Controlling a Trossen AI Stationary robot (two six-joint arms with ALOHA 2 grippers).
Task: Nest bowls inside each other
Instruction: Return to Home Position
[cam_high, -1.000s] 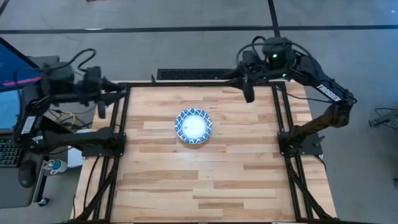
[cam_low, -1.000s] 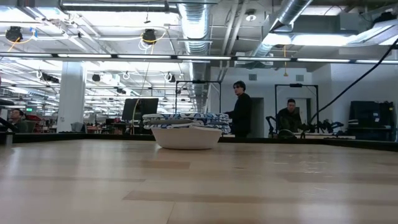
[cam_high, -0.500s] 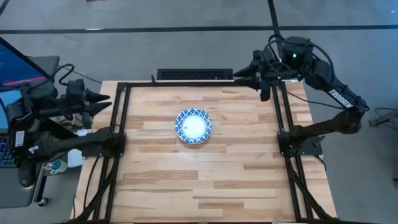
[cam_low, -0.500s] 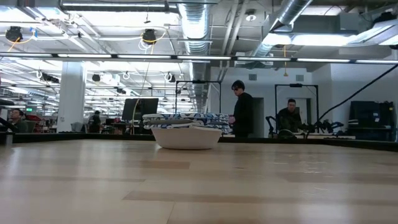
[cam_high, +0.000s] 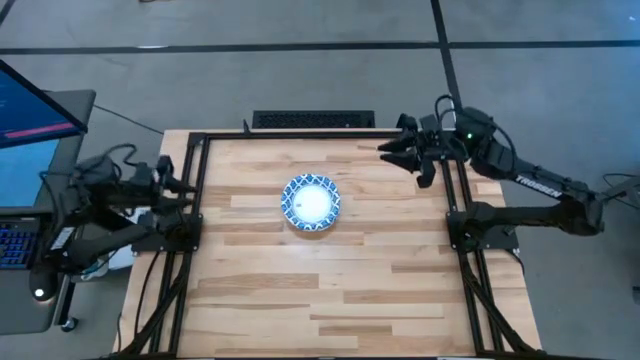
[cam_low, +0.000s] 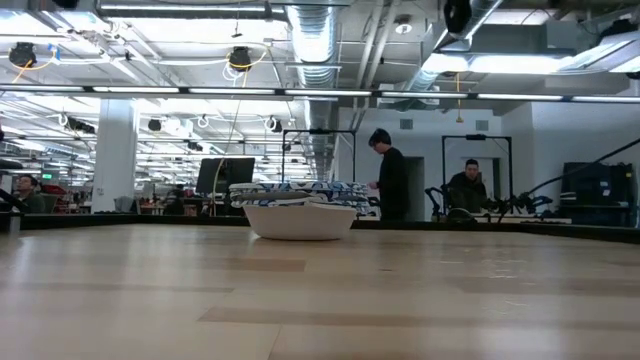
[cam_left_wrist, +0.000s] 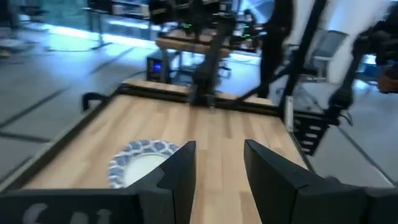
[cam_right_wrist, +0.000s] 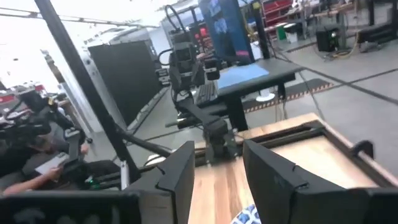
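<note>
The bowls (cam_high: 311, 203) sit nested in one stack at the middle of the table, white inside with blue-patterned rims. In the low view the stack (cam_low: 298, 208) rests on its bottom bowl's base, several rims layered above it. My left gripper (cam_high: 186, 187) is open at the table's left edge and points toward the stack; its wrist view shows the top bowl (cam_left_wrist: 140, 163) ahead of the gripper (cam_left_wrist: 217, 171). My right gripper (cam_high: 390, 152) is open near the far right corner, clear of the bowls. In its own view the gripper (cam_right_wrist: 217, 171) looks across the table at the other arm.
Black frame rails (cam_high: 197, 200) run along the table's left and right sides (cam_high: 452, 195), and bare wood surrounds the stack. A keyboard (cam_high: 312, 120) lies beyond the far edge and a laptop (cam_high: 30, 110) is at the left. People stand in the room behind (cam_low: 388, 185).
Both arms have folded down toward their bases at the table's sides: the left arm has sunk and drawn toward the near-left, and the right arm has come down a little near the far right corner. The bowl stack has stayed put.
</note>
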